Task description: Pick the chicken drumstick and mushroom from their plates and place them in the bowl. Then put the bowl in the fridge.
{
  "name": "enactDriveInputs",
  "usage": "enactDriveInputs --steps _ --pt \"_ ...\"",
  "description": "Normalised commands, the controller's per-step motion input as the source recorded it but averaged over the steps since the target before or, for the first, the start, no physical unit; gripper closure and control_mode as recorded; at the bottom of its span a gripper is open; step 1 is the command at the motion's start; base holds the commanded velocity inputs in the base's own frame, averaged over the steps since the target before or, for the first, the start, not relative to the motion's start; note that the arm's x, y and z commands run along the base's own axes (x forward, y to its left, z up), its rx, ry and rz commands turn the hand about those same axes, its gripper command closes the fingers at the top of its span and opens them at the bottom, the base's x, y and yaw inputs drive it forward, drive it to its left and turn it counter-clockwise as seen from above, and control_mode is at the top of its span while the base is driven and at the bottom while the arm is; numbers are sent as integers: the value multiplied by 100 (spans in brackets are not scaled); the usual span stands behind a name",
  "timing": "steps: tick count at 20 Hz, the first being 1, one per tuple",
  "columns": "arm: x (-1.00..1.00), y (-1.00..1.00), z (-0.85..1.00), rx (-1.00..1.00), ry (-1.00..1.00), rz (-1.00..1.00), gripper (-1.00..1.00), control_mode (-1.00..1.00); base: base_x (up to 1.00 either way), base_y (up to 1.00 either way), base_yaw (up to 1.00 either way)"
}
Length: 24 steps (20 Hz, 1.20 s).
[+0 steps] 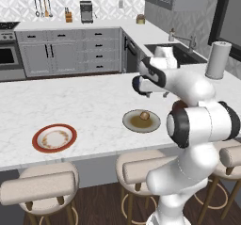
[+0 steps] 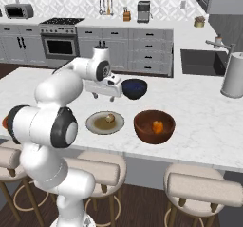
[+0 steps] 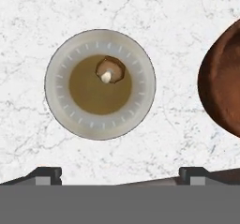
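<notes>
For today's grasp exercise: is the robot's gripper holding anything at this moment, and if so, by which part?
Nothing is held. The gripper hangs open above the grey-olive plate, its fingers spread wide with only countertop between them. The mushroom lies untouched on that plate.

You are looking at a counter [image 3: 187, 12] of polished white marble, veined grey. The grey-olive plate [image 3: 56, 101] reads as matt glazed ceramic with a smooth brownish centre; the red-rimmed plate [image 1: 37, 144] has a speckled pale glaze. The reddish-brown bowl [image 2: 142, 126] shines faintly, like glazed pottery. The mushroom [image 3: 110, 70] looks matt. The stools [image 2: 204, 188] show padded beige cushions on wooden legs.
</notes>
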Motion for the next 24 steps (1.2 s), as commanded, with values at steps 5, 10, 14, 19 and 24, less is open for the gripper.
enactDriveInputs --steps 5,10,14,19,24 --pt "54 32 -46 0 0 0 -100 -100 0 0 0" --pt "62 0 -65 0 0 0 -100 -100 0 0 0" --pt "33 0 -70 0 0 0 -100 -100 0 0 0" --pt "11 0 -59 0 0 -1 -100 -100 0 0 0" --pt "0 -3 -48 0 -1 -3 -100 -100 0 0 0"
